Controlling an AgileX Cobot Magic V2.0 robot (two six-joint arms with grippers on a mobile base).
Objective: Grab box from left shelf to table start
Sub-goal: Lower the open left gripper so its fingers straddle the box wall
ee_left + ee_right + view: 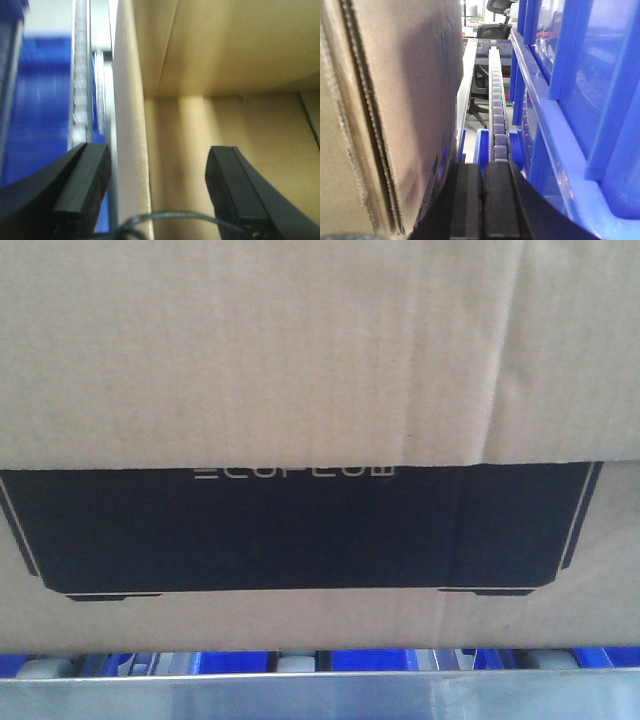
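Observation:
The box [300, 350], brown cardboard with a black panel and white lettering, fills the front view. It rests on the left shelf [320, 695], a silver rail with blue parts and grey rollers. My left gripper [157, 185] is open and straddles an upright edge of the box [131, 125]: one finger [82, 190] is outside that edge, the other [235, 185] is over the cardboard face. My right gripper [482, 200] is shut with nothing between its fingers, just right of the box's side [395, 100]. The table is out of view.
A roller track [497, 110] of the shelf runs away from the right gripper, between the box and blue bins [580, 100] close on the right. Blue shelf parts [40, 100] and a metal rail [80, 90] lie left of the left gripper. An office chair [492, 30] stands far behind.

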